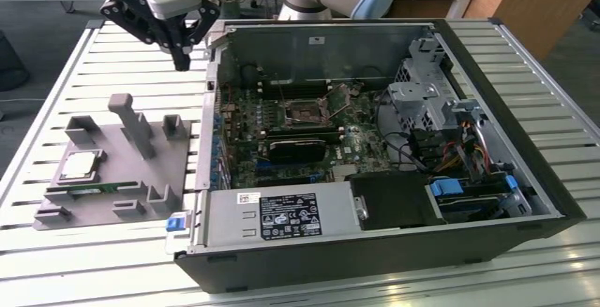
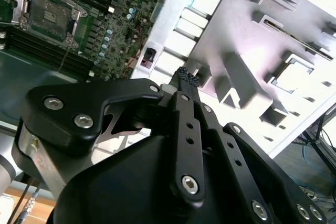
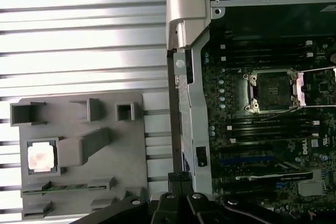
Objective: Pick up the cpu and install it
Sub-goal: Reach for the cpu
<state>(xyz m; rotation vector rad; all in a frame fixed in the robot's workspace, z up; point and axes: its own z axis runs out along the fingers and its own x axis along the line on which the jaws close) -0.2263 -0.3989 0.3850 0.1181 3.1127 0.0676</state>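
Tool (image 1: 181,61) hangs above slatted desk (image 1: 75,75), just beside outer wall of open computer case (image 1: 375,258). Its fingers are pressed together and carry nothing, as both wrist views show.

Cpu (image 1: 80,165) lies flat in square recess of grey holder block (image 1: 140,173), at exterior view's left of case, well apart from tool. Green memory stick (image 1: 89,189) lies in slot just beside cpu.

On motherboard (image 1: 281,128), socket (image 1: 308,112) stands open, its frame lifted.

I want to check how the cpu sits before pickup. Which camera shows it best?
The first wrist view: it looks straight down on the cpu, square in its holder pocket. The exterior view shows the cpu smaller, at a slant. In the second wrist view glare washes out that pocket.
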